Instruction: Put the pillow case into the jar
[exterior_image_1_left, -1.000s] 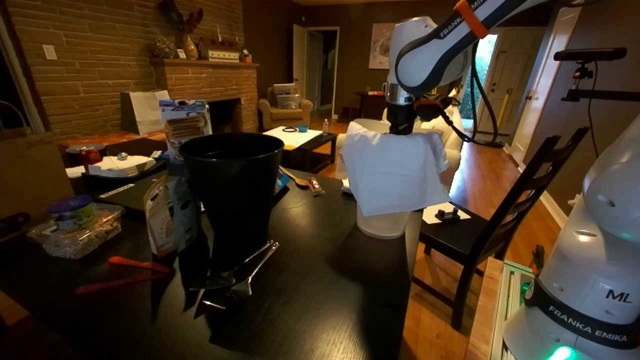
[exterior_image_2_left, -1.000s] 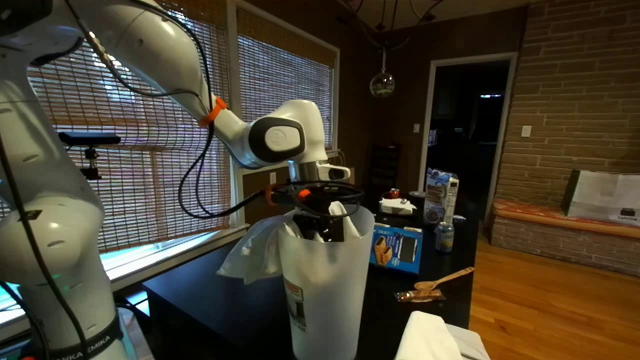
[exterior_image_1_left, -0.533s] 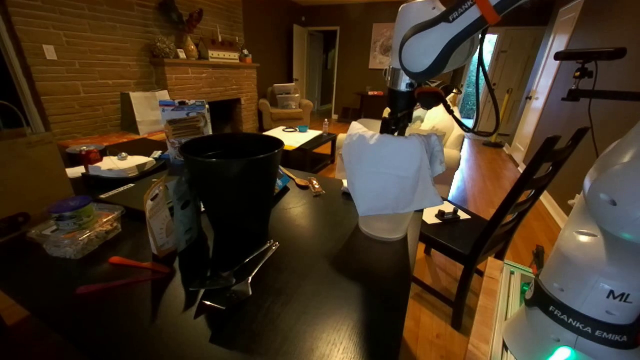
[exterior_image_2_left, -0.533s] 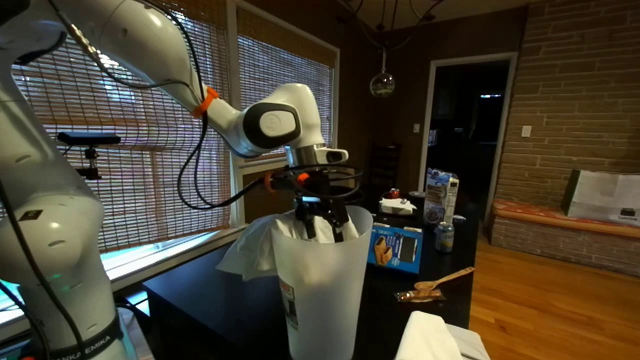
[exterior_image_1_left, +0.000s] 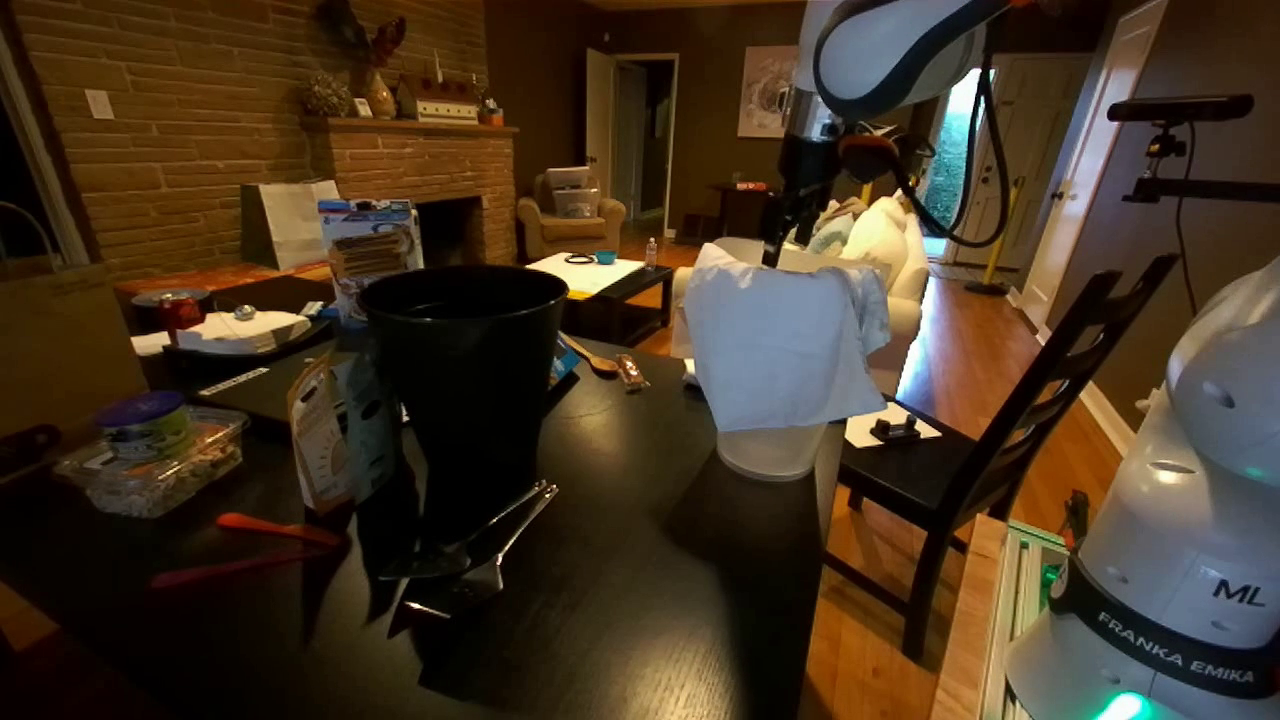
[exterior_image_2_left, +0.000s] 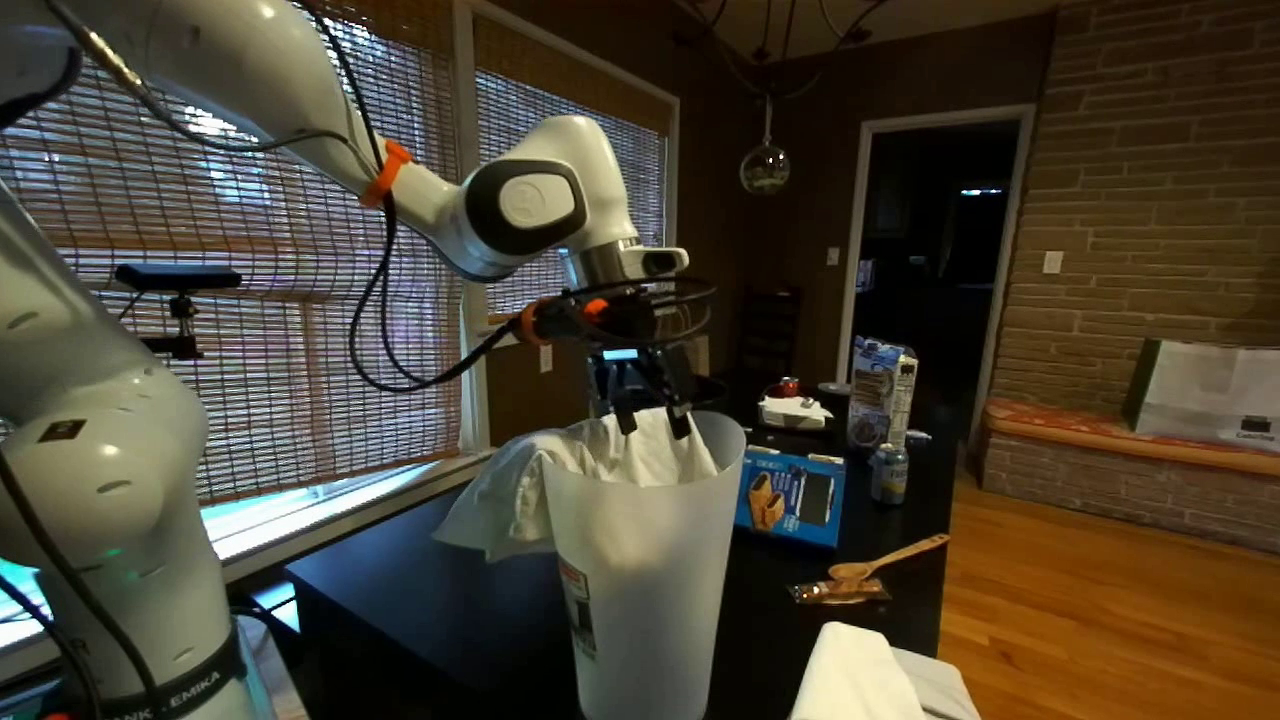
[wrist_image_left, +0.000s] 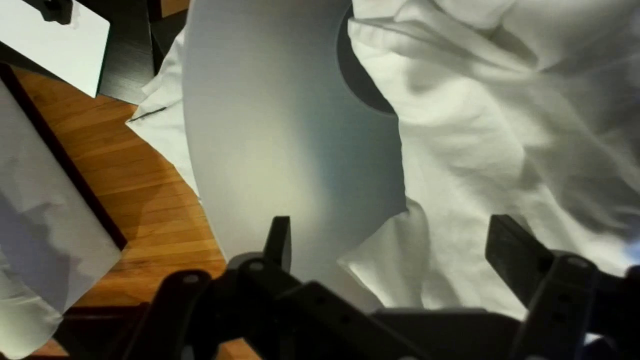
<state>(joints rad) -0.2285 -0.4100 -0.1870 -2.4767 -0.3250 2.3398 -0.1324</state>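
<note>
The white pillow case is bunched partly inside the mouth of the tall translucent jar and partly hangs over its rim. In an exterior view the hanging part of the pillow case covers much of the jar, which stands upright near the table edge. My gripper is open and empty, pointing down over the jar's mouth, with its fingertips just above the bunched cloth. In the wrist view the fingers of my gripper are wide apart; the pillow case fills the right side, with the jar's inner wall to the left.
A black bucket, silver tongs and red utensils are on the table. A blue box stands behind the jar, with a wooden spoon and white folded cloth to its side. A chair stands beside the table.
My gripper has risen from inside the jar's mouth to above it, its fingers apart. The pillow case has stayed draped in and over the jar, which shifted very slightly.
</note>
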